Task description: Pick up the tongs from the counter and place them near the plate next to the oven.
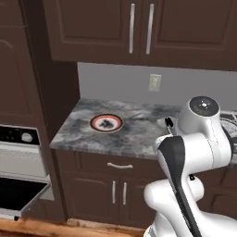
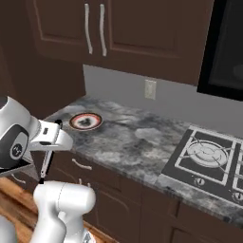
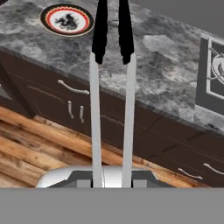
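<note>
Grey marbled counter (image 1: 139, 132) fills my view, the plate (image 1: 106, 123) at its left end nearest the oven (image 1: 21, 157). My gripper (image 2: 56, 132) seems clenched on the tongs (image 3: 111, 78), held off the counter's front edge. Carrying step; next, forward toward the plate.

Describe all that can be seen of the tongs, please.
The tongs are held in the shut gripper. In the hand view two long, thin silvery arms run side by side away from the gripper and end in black tips. They look like metal. The tips point toward the counter, to the right of the plate. The tongs are lifted, and they touch nothing but the gripper.
</note>
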Robot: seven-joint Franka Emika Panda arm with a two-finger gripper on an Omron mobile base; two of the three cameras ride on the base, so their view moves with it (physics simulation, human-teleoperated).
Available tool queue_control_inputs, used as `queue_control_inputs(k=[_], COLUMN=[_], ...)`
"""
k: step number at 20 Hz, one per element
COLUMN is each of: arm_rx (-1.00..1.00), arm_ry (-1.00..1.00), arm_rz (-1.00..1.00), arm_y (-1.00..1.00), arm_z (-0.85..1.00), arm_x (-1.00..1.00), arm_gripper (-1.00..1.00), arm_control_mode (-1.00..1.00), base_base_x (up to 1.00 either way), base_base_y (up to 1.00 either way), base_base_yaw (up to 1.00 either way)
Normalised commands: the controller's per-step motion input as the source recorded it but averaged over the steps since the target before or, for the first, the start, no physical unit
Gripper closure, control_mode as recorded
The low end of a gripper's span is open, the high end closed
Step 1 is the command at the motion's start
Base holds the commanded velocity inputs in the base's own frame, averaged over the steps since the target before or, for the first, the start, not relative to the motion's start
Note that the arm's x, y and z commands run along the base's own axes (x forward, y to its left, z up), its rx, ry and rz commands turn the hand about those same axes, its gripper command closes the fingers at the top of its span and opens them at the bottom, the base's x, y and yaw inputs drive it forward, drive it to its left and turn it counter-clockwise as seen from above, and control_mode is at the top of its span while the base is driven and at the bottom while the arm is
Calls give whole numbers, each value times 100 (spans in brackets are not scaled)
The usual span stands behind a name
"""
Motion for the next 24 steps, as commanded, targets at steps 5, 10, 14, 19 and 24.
queue_control_inputs(k=[5, 10, 14, 19, 24], arm_rx=[0, 0, 0, 0, 0], arm_ry=[0, 0, 0, 0, 0], arm_rz=[0, 0, 0, 0, 0], arm_y=[0, 0, 0, 0, 0], arm_z=[0, 0, 0, 0, 0], arm_x=[0, 0, 0, 0, 0], arm_gripper=[100, 100, 100, 100, 100], arm_control_mode=[100, 100, 100, 100, 100], base_base_x=[44, 78, 76, 53, 72], base_base_y=[23, 67, 52, 5, 0], base_base_yaw=[-36, -35, -24, -14, -10])
